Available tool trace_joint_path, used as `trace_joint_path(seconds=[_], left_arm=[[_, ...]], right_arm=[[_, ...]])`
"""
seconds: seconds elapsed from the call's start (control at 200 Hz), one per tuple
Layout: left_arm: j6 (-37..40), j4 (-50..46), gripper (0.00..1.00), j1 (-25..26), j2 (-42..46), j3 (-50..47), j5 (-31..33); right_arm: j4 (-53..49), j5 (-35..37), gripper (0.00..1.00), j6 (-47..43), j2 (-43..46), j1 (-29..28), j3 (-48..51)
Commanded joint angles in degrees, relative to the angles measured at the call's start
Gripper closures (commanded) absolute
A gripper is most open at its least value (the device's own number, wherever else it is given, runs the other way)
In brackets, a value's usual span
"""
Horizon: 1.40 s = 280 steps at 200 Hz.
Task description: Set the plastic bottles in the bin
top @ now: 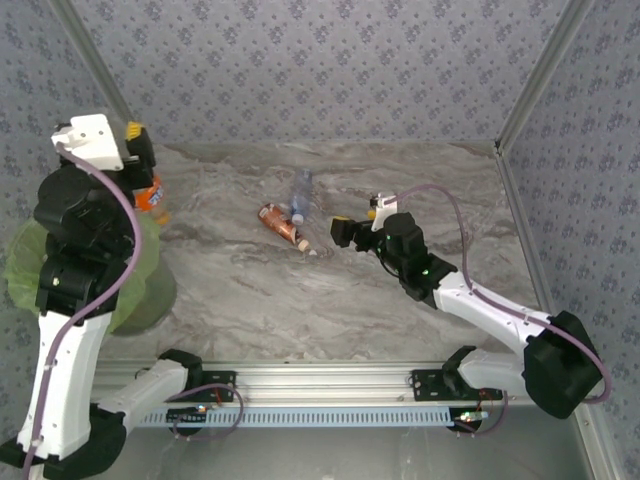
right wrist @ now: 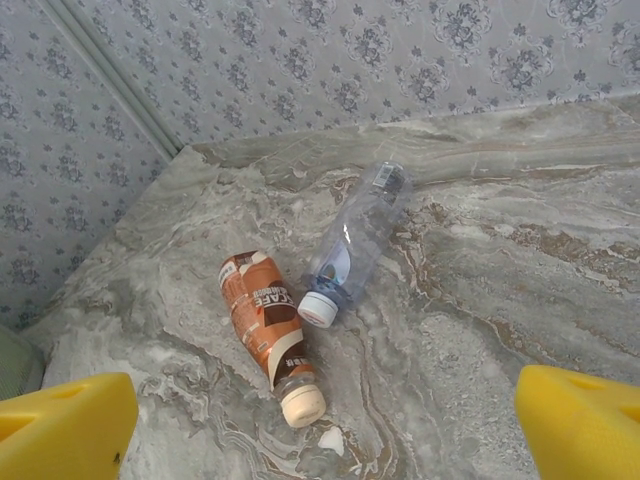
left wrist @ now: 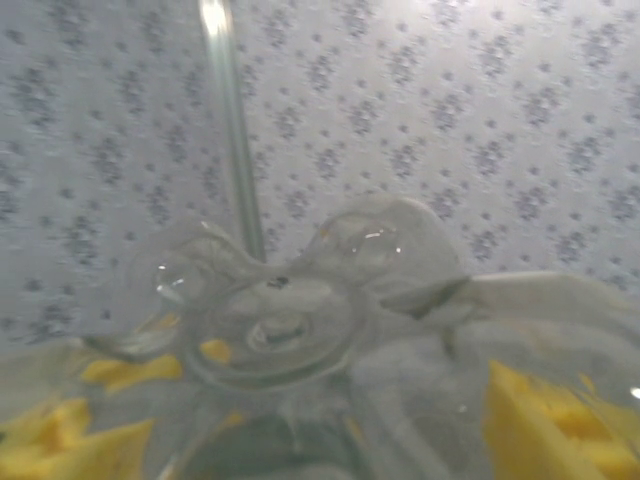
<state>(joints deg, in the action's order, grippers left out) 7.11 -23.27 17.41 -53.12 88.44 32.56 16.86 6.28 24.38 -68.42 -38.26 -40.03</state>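
Two bottles lie on their sides near the middle of the table (top: 300,300): a brown bottle (right wrist: 262,318) and a clear bottle (right wrist: 357,238). The clear one's cap is just beside the brown one's body, can't tell if they touch. My right gripper (right wrist: 320,440) hovers well above the table to the right of them, jaws wide apart, nothing in them. A third one, the orange-label bottle (top: 152,196), hangs from my left gripper (top: 140,160), which is about half closed around it. On the left wrist view I'm looking at its clear base between the yellow fingers (left wrist: 540,420). It's up by the far edge of the bin (top: 30,270) at the left, and I honestly can't tell if it's fully over the opening. So I reckon the drop is the step in hand. I'd bring it over the middle of the opening before letting go, since a light bottle could bounce off the rim. Then the right side: take the brown one across its body, a finger each side, without sending the clear one rolling.
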Motion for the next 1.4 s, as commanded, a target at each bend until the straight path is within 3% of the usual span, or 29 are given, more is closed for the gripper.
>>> trace_joint_path(seconds=[0.0,0.315,0.6,0.83,1.034,1.229,1.394], left_arm=[[4.0,2.8,0.53,-2.6,1.0,-0.5,3.6],[5.4,9.1,0.53,-11.6,1.2,-4.6,4.9],[-0.9,9.1,0.53,-23.2,0.7,-8.2,5.5],[-5.2,14.4,0.53,-33.1,-0.6,-12.3,4.4],[-6.3,23.2,0.53,-37.6,-1.8,-17.4,2.6],[-5.7,32.4,0.52,-40.4,-2.9,-24.1,6.2],[-10.8,34.4,0.46,-42.0,-2.7,-30.3,10.5]], right_arm=[[-0.2,1.2,0.01,-0.4,-0.6,-0.3,-1.6],[-0.1,0.5,0.01,0.2,-2.0,-0.4,-2.4],[-0.1,0.2,0.01,0.3,-2.9,-0.3,-2.9],[-0.5,-0.3,0.01,-0.3,-3.6,-0.4,-4.2],[-1.3,-0.5,0.01,-0.3,-4.5,-0.4,-5.6],[-1.5,-0.4,0.01,0.0,-5.2,-0.9,-6.6],[-1.6,-0.4,0.01,0.0,-6.2,-1.1,-7.2]])
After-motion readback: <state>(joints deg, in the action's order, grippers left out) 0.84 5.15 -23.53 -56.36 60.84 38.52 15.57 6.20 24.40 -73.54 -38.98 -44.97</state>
